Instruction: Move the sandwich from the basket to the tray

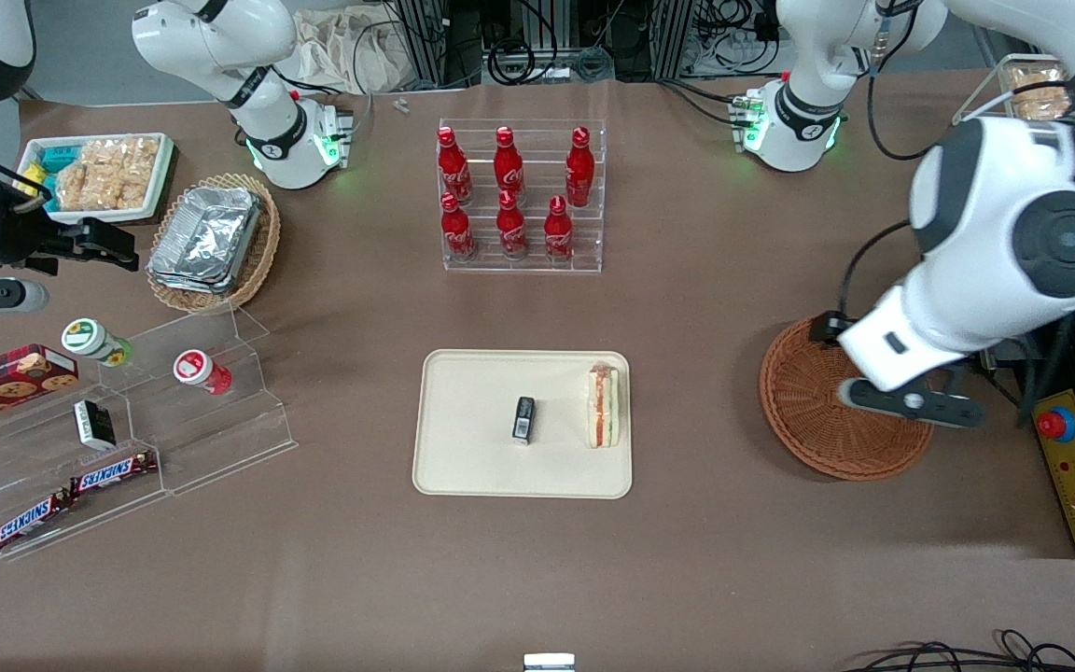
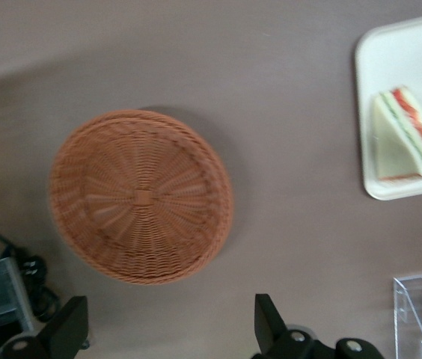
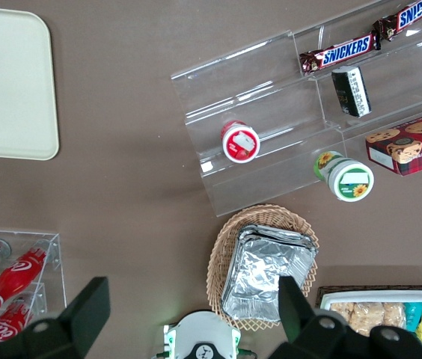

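The wrapped sandwich (image 1: 604, 406) lies on the cream tray (image 1: 472, 467), at 3 o'clock from a small black box (image 1: 523, 418). The gripper (image 2: 172, 329) hangs open and empty above the bare wicker basket (image 1: 808, 420). Light, soft and slippery in its wrap, the sandwich likely suits a gentle pinch across its 2 flat bread faces.

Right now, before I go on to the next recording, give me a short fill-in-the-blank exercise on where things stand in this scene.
1. The sandwich lies on the ____.
2. The basket holds ____.
3. Beside the sandwich on the tray sits a small ____ box.
4. The left arm's hand hangs above the table beside the basket with its fingers ____.

Missing words: tray; nothing; black; open
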`<state>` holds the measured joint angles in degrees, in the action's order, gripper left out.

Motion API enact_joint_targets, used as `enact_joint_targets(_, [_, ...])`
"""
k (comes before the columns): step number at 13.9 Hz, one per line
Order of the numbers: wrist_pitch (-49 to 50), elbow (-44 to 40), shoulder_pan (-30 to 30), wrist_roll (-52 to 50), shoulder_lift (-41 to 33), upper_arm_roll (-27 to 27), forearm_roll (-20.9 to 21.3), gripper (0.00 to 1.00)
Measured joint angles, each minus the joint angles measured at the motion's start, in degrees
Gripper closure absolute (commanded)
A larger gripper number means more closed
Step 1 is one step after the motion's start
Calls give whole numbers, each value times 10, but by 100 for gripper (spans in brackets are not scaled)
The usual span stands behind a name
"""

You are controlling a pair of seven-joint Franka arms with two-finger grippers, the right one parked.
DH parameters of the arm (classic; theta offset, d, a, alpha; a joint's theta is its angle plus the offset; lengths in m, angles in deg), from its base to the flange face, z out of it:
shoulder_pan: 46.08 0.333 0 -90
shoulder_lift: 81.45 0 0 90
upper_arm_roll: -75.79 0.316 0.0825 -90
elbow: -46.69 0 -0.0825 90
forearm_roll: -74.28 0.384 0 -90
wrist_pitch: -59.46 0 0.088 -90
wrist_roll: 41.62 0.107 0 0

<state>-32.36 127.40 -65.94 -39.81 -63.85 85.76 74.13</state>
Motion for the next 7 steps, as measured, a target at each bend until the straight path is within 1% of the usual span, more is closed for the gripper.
enact_joint_targets(3, [5, -3, 0, 3, -1, 30, -1, 0])
enact_joint_targets(7, [5, -4, -2, 3, -1, 32, -2, 0])
